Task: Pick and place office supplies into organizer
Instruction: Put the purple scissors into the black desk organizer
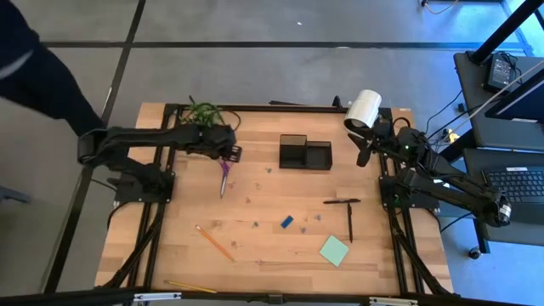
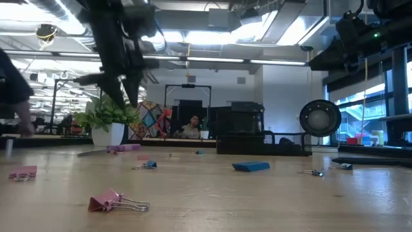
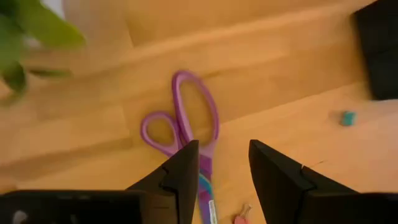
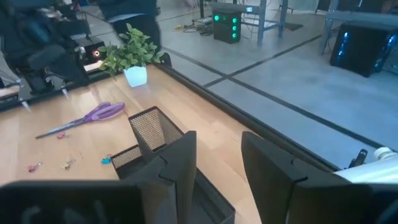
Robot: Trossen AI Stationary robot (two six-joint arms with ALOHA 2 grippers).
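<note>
Purple-handled scissors [image 3: 189, 134] flat on wood

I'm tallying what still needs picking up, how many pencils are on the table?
2. One orange pencil lies diagonally on the table's front left; one yellow pencil lies at the front edge, left of centre. Others could be hidden under the arms.

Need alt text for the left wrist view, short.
The left gripper, open, hangs above purple-handled scissors lying flat on the light wooden table, the blades showing between its fingers. Blurred green plant leaves sit at one corner, the black mesh organizer at another.
</note>
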